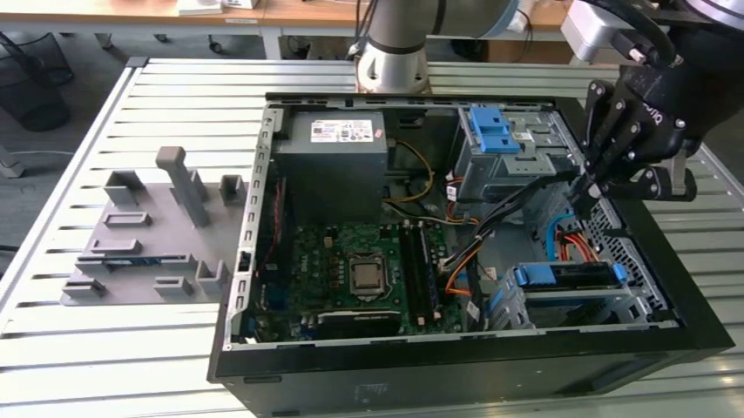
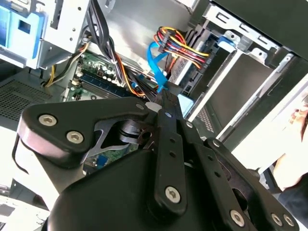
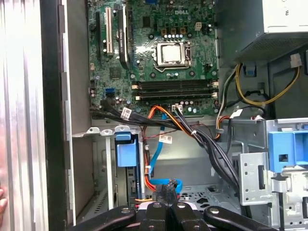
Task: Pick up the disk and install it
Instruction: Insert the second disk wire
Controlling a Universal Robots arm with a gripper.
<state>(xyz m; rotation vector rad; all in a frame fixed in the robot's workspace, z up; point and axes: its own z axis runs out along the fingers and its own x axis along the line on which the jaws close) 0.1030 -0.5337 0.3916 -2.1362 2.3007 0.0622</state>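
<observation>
Disk (image 1: 567, 277) with its blue bracket sits in a bay at the near corner of an open computer case (image 1: 465, 370), on the exterior view's right, apart from the pincer and on the near side of it; in the first wrist view the bracket shows edge-on as a blue block (image 3: 126, 154). The black pincer (image 1: 593, 185) reaches down inside the case along its wall on the exterior view's right, farther back than the disk. In both wrist views its fingers are drawn together to a point (image 2: 163, 98) (image 3: 168, 209), and no gap shows between them. That point is over a bend of a blue cable (image 2: 155, 62) (image 3: 156, 159); whether the cable is pinched cannot be told. Bundles of black, orange and yellow wires (image 2: 178, 43) run just beside it. Farther back stands a grey cage (image 1: 494, 131) with blue latches. Toward the exterior view's left lies the green motherboard (image 1: 361, 261) (image 3: 159, 48), and beyond that, at the far side, the grey power supply (image 1: 337, 165). The case rests on a slatted table (image 1: 117, 366). A grey fixture (image 1: 152, 235) sits on the table well to the exterior view's left of the case.
</observation>
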